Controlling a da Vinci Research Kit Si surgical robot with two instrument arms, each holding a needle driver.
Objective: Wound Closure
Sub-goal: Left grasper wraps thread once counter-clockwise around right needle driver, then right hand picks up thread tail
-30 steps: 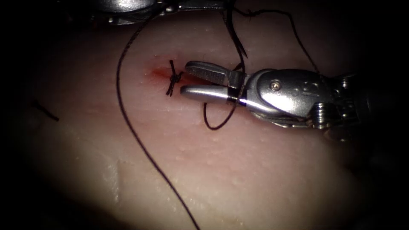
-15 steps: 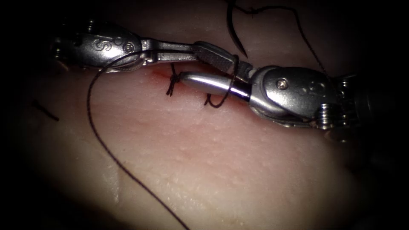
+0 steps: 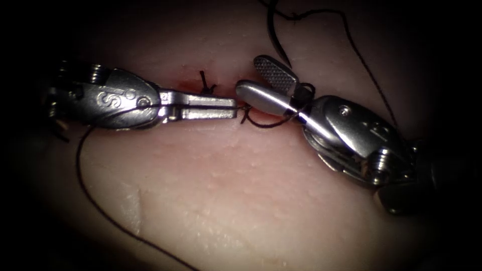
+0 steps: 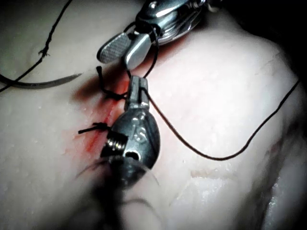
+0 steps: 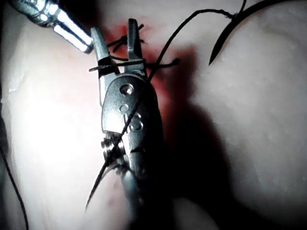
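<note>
- The left tool [image 3: 228, 107], stamped with an "S", has its jaws clenched on the thread [image 3: 80, 175] beside the knot [image 3: 204, 86] at the cut [image 3: 191, 85].
- The right tool [image 3: 253, 80] has its jaws parted, thread looped around them, grasping nothing.
- The needle [image 4: 41, 85] lies free on the tissue [image 3: 261, 200], far of the cut.
- Bare tissue lies open nearer.

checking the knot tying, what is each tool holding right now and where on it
The left tool is shut on the thread right beside the knot. The right tool is open and grips nothing; thread is looped around its jaws. The needle lies free on the tissue.
</note>
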